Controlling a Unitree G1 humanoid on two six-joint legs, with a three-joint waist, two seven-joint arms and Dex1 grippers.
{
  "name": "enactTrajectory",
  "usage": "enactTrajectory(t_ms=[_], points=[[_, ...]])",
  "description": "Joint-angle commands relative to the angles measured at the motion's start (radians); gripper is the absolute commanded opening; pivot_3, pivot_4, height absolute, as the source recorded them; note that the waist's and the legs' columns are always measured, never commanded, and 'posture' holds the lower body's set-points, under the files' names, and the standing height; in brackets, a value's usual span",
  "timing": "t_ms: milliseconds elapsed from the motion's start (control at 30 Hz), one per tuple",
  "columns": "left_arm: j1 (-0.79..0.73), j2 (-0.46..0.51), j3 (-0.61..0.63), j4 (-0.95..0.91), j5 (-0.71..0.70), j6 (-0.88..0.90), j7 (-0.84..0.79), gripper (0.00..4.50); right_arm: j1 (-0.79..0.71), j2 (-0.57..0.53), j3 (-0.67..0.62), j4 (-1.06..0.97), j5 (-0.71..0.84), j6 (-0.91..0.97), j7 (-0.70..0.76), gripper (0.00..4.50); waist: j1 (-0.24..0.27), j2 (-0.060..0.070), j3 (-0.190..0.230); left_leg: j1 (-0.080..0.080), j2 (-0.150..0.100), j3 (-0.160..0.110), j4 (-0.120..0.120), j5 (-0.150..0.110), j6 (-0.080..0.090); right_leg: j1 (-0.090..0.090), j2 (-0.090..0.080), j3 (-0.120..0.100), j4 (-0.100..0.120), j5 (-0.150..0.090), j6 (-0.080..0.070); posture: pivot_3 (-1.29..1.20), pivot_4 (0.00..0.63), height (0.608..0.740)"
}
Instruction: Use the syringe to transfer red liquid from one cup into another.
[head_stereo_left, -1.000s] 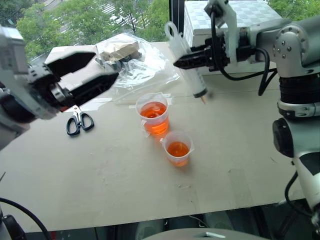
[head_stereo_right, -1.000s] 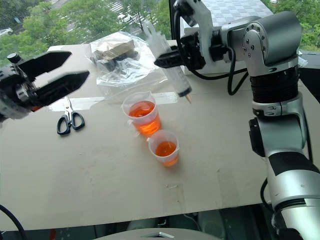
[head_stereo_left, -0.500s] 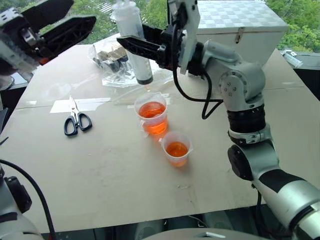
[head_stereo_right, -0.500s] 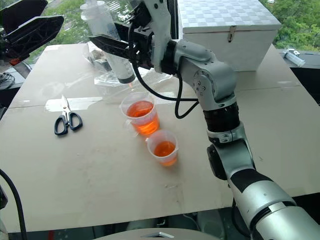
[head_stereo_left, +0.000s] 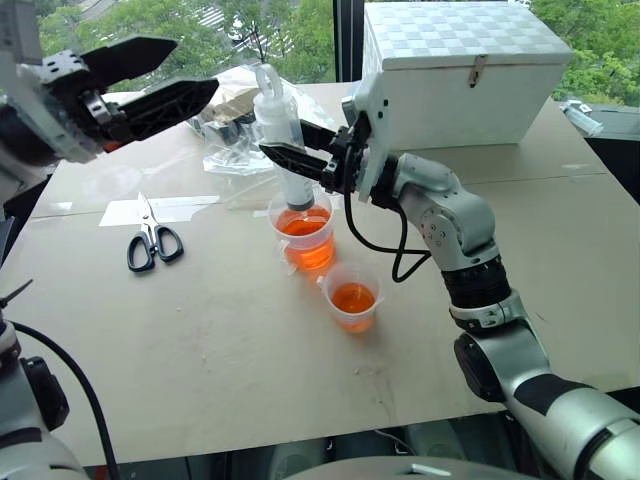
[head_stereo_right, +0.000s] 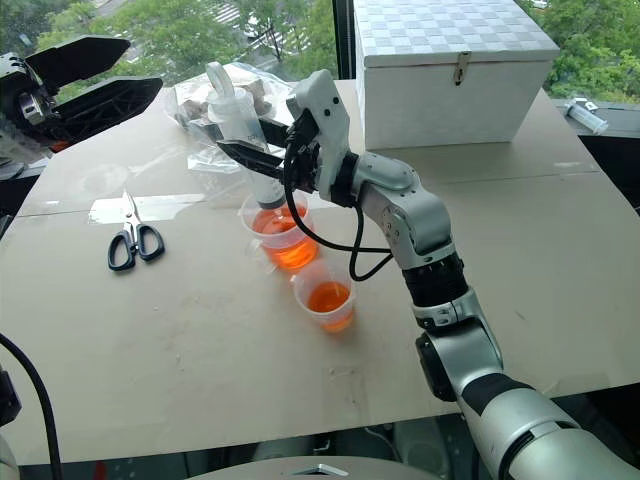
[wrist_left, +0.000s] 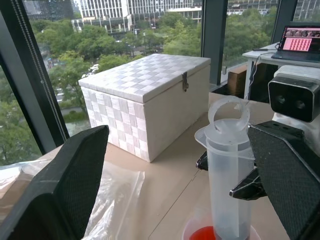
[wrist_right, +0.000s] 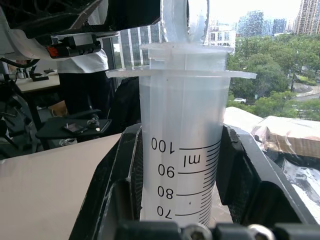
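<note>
Syringe (head_stereo_left: 283, 140) is held upright over the taller cup (head_stereo_left: 305, 236), tip sunk inside the cup's rim, at or just into the red liquid (head_stereo_left: 304, 226); whether the tip is truly submerged cannot be told. Plunger is seen fully pressed in, ring handle at the top, barrel apparently empty.

Right gripper (head_stereo_left: 285, 158) is clamped on the barrel, fingers (wrist_right: 235, 175) pinching it from both sides near the upper graduations, as shown in the right wrist view.

Change noted: a second ago the syringe was carried tilted, off to the right of the cups and well above the desk; half a second ago it was above the taller cup; now it is lowered into it. The reach is judged finished and the draw-up step is next, which calls for the plunger to be pulled.

Left gripper (head_stereo_left: 160, 75) is raised near the plunger ring, fingers spread wide, nothing held; it has been brought closer to the syringe top, likely to take the ring.

Shorter cup (head_stereo_left: 354, 297) stands just beside the taller one, already holding some liquid. Scissors (head_stereo_left: 152, 240), plastic bag (head_stereo_left: 232, 100) and a white woven box (head_stereo_left: 465, 70) lie on the desk (head_stereo_left: 200, 350), apart from the cups.
</note>
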Motion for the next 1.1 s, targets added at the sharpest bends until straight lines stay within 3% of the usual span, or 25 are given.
enactTrajectory(t_ms=[33, 500, 633, 867, 1100], points=[[-0.022, -0.011, -0.002, -0.009, 0.014, -0.003, -0.007, 4.5, 0.005, 0.008, 0.022, -0.045, 0.001, -0.048, 0.015, 1.54, 0.0, 0.0, 0.0, 0.0, 0.0, 0.0, 0.0, 0.0, 0.0, 0.0, 0.0, 0.0, 0.0, 0.0, 0.0, 0.0, 0.15, 0.74], [-0.151, -0.106, -0.192, 0.084, 0.2, -0.073, -0.111, 4.5, 0.021, 0.013, 0.054, 0.001, -0.041, -0.118, 0.012, 1.54, 0.011, -0.001, 0.0, 0.0, 0.0, -0.001, 0.001, 0.0, 0.0, 0.0, 0.0, -0.001, 0.0, 0.0, 0.0, 0.0, 0.15, 0.74], [-0.192, -0.129, -0.216, 0.118, 0.233, -0.083, -0.14, 3.29, 0.026, 0.012, 0.061, -0.004, -0.045, -0.123, 0.015, 1.54, 0.01, -0.001, 0.0, 0.0, 0.0, 0.0, 0.001, 0.0, 0.0, 0.0, 0.0, -0.001, 0.0, 0.0, 0.0, 0.0, 0.15, 0.74], [-0.221, -0.179, -0.243, 0.133, 0.269, -0.089, -0.172, 0.09, 0.03, 0.021, 0.057, 0.001, -0.052, -0.128, 0.002, 1.54, 0.009, -0.001, 0.0, 0.0, 0.0, 0.0, 0.001, 0.0, 0.0, 0.0, 0.0, -0.001, 0.001, 0.0, 0.0, 0.0, 0.15, 0.74], [-0.211, -0.222, -0.242, 0.1, 0.275, -0.078, -0.165, 0.03, 0.042, 0.03, 0.056, 0.022, -0.064, -0.149, 0.004, 1.54, 0.009, -0.001, 0.0, 0.0, 0.0, 0.0, 0.001, 0.0, 0.0, 0.0, 0.0, -0.001, 0.001, 0.0, 0.0, 0.0, 0.15, 0.74]])
